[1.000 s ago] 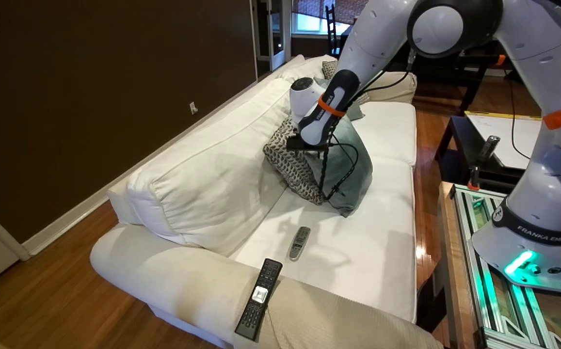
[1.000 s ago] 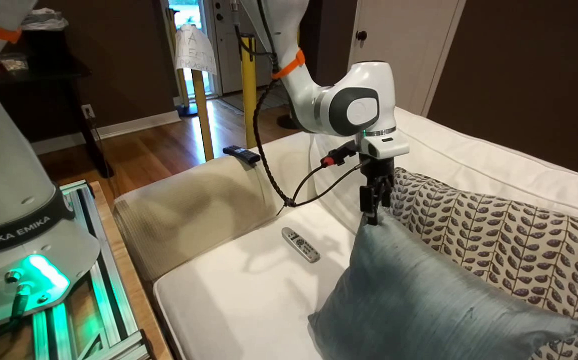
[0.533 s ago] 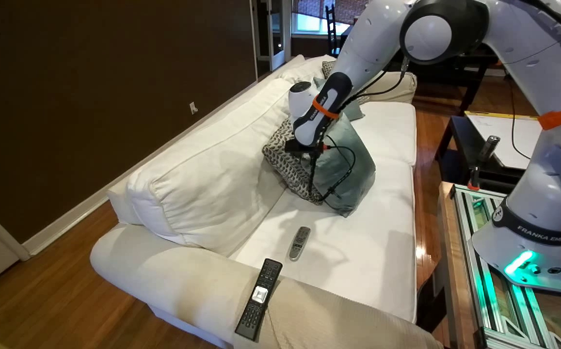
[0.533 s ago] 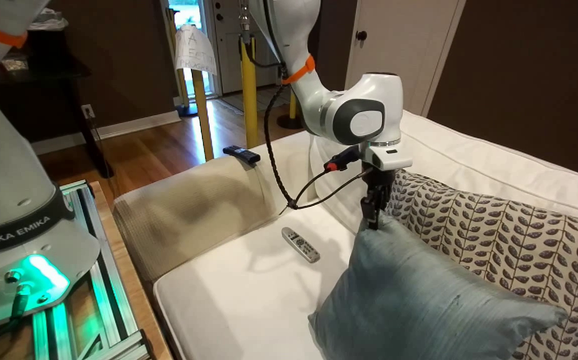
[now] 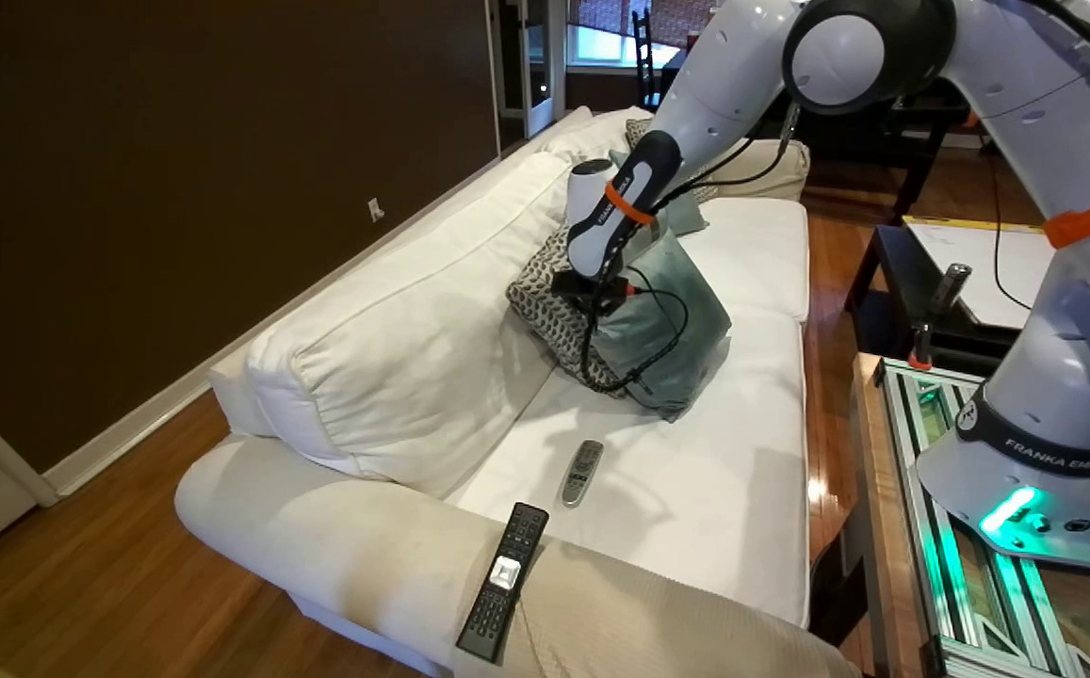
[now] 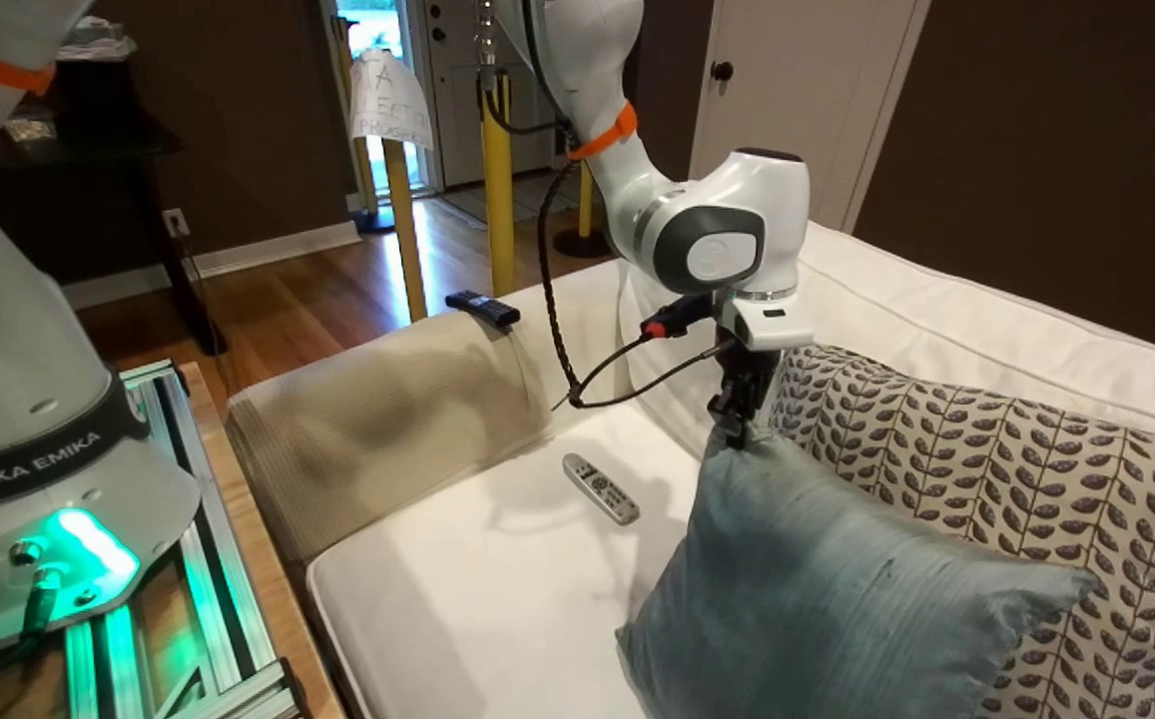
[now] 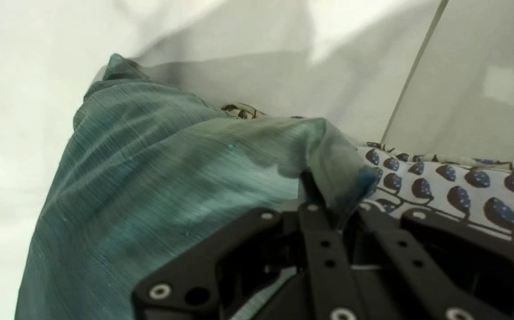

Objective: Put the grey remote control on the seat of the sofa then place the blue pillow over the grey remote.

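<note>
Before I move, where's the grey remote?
In an exterior view, the grey remote lies on the sofa seat, left of the blue pillow, between it and the armrest bearing the black remote.

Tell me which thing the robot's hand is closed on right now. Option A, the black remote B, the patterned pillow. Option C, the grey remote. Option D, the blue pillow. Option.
D, since the wrist view shows a corner of the blue pillow bunched up and pinched in the hand.

The slim silver-grey remote control (image 6: 601, 488) lies buttons up on the seat of the cream-white fabric sofa (image 6: 477, 609). Near it, the teal-blue square fabric pillow (image 6: 832, 589) stands tilted, top corner pinched.
</note>
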Controlling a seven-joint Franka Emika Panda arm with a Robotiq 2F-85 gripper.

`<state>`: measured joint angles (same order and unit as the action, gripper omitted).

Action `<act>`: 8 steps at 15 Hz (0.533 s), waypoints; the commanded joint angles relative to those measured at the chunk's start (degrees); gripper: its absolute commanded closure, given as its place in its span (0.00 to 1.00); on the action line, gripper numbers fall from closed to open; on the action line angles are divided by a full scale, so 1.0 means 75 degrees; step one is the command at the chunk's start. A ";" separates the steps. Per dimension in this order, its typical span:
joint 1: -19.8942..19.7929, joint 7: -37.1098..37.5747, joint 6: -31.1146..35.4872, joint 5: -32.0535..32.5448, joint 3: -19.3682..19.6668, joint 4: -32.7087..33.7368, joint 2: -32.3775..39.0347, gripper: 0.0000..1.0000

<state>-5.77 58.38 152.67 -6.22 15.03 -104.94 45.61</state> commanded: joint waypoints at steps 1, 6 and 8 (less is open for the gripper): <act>0.0280 0.0077 0.0158 -0.0310 0.0004 -0.0961 -0.0742 0.98; 0.0650 0.0370 0.0217 -0.0285 0.0114 -0.2481 -0.2066 0.98; 0.0698 0.0259 0.0121 -0.0244 -0.0011 -0.2967 -0.2506 0.98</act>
<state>-2.60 59.92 153.02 -7.05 15.50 -118.97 34.07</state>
